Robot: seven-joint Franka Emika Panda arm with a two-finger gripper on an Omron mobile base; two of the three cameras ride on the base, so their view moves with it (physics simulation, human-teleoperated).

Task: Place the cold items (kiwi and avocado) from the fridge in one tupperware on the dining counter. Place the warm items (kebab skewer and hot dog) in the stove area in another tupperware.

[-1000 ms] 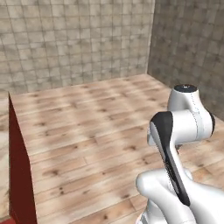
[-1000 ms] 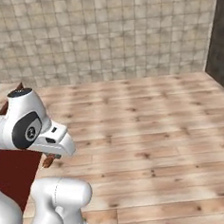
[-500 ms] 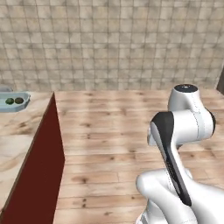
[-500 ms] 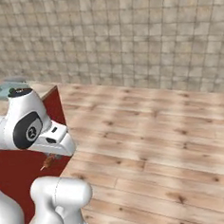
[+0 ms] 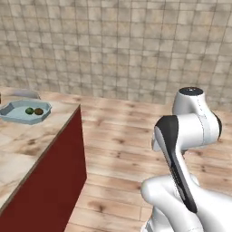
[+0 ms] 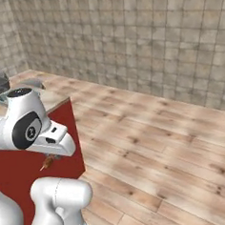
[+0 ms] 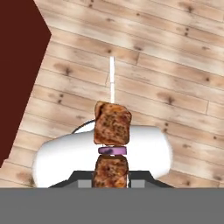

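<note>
The pincer (image 7: 112,181) is pressed together on the kebab skewer (image 7: 112,131), which sticks out straight ahead of the hand in the hand view: two browned meat chunks with a purple slice between them, and a thin pale stick tip pointing on past the upper chunk. Below the skewer lies the wooden floor (image 7: 175,78), with the dark red side of the desk (image 7: 19,57) at the left edge. In the right base view a small bit of the skewer (image 6: 48,162) shows under the arm, in front of the red desk side. In the left base view, a pale blue tub (image 5: 18,113) sits on the desk top (image 5: 22,145) at the far left, holding two small round items, one green (image 5: 29,110) and one brownish (image 5: 39,111), side by side.
</note>
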